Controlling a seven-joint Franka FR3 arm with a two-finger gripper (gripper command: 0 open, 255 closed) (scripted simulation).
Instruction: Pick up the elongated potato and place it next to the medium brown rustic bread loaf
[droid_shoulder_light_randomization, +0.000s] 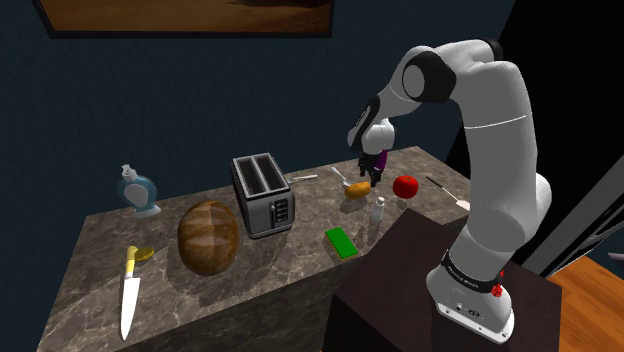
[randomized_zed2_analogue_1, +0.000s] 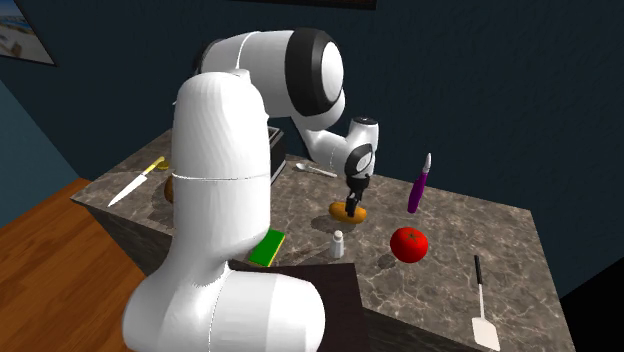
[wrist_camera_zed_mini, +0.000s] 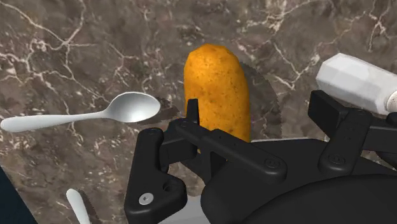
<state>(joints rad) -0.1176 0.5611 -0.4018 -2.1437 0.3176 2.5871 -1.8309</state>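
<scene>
My black pincer (wrist_camera_zed_mini: 257, 113) hangs low over the dark marbled tabletop (droid_shoulder_light_randomization: 100, 240), its fingers (wrist_camera_zed_mini: 193, 114) parted and gripping nothing. The elongated potato (wrist_camera_zed_mini: 216, 89), orange-brown, lies flat on the stone between them. One finger is right at its side and the other stands clear of it, closer to a white shaker (wrist_camera_zed_mini: 356, 79). In the second exterior view the pincer (randomized_zed2_analogue_1: 352, 203) points straight down onto the potato (randomized_zed2_analogue_1: 348, 212), and the shaker (randomized_zed2_analogue_1: 339, 243) stands upright just in front of it. A pale spoon (wrist_camera_zed_mini: 83, 114) lies beside the potato, its bowl turned toward it, not touching. A red tomato (randomized_zed2_analogue_1: 408, 243) sits near the potato on the second exterior view's right, with a purple-handled utensil (randomized_zed2_analogue_1: 420, 185) behind it and a white spatula (randomized_zed2_analogue_1: 482, 310) nearer the tabletop's edge. A green sponge (droid_shoulder_light_randomization: 341, 242) lies near the front edge, close to my dark stand (droid_shoulder_light_randomization: 400, 290). In the shoulder view a silver toaster (droid_shoulder_light_randomization: 262, 193) stands to the left of the potato (droid_shoulder_light_randomization: 358, 188). Beyond the toaster, well apart from the potato, rests the round brown bread loaf (droid_shoulder_light_randomization: 208, 236). Farther left lie a yellow-handled knife (droid_shoulder_light_randomization: 128, 290) and a pale blue bottle (droid_shoulder_light_randomization: 137, 190).
</scene>
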